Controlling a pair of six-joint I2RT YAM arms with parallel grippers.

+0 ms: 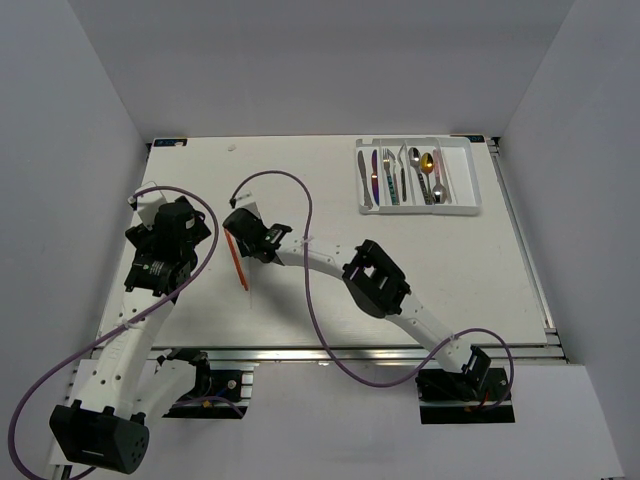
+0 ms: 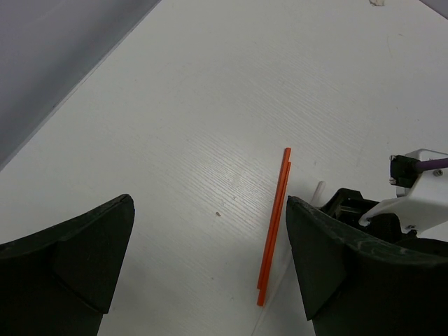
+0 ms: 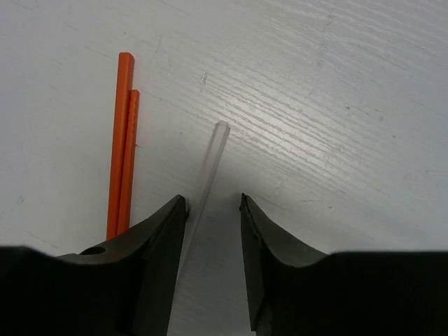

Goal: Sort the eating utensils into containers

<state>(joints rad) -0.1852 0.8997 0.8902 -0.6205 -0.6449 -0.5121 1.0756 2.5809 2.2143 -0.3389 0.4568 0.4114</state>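
A pair of orange-red chopsticks (image 1: 237, 260) lies on the table at the left; it also shows in the left wrist view (image 2: 274, 224) and the right wrist view (image 3: 122, 140). A pale chopstick (image 3: 208, 164) lies just right of them. My right gripper (image 3: 213, 203) is open, low over the table, its jaws on either side of the pale chopstick, which lies close to the left finger. In the top view the right gripper (image 1: 238, 228) reaches far left. My left gripper (image 2: 210, 203) is wide open and empty above the table, left of the orange pair. The white cutlery tray (image 1: 466, 170) holds several utensils (image 1: 400, 175).
The right arm (image 1: 375, 280) stretches diagonally across the middle of the table, with a purple cable (image 1: 300, 200) looping above it. The right gripper's body (image 2: 371, 217) shows beside my left gripper's right finger. Grey walls bound the table on the left, back and right.
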